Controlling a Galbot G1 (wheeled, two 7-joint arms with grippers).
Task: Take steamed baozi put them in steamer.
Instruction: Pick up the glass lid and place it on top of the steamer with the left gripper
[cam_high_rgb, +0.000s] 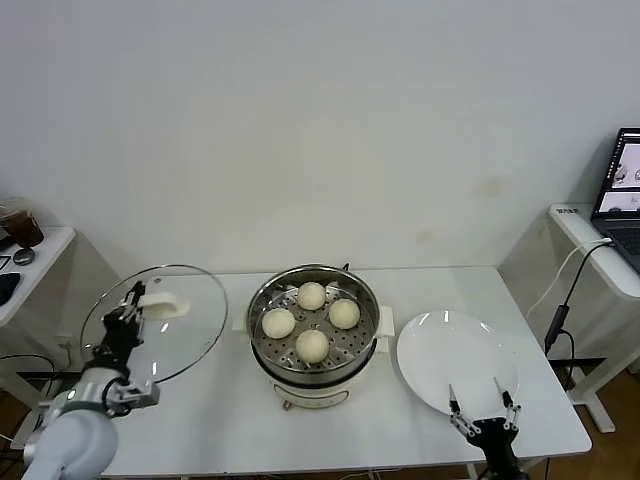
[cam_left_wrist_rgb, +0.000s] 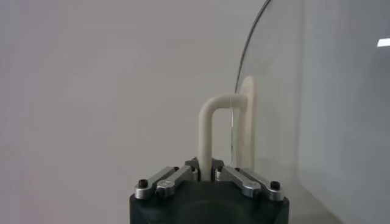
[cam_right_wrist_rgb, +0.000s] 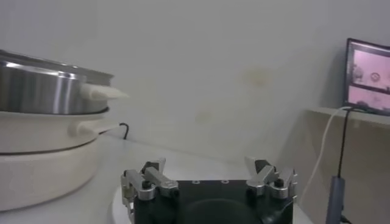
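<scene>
Several cream-white steamed baozi lie on the perforated tray inside the shiny steamer at the table's middle. Its steel wall and white handle show in the right wrist view as the steamer. My left gripper is shut on the white handle of the round glass lid, held tilted above the table to the left of the steamer. The lid's rim curves past the handle. My right gripper stands open over the near edge of the white plate, holding nothing.
The white plate lies bare to the right of the steamer. A side desk with a laptop and a hanging cable stands at the far right. Another small table is at the far left.
</scene>
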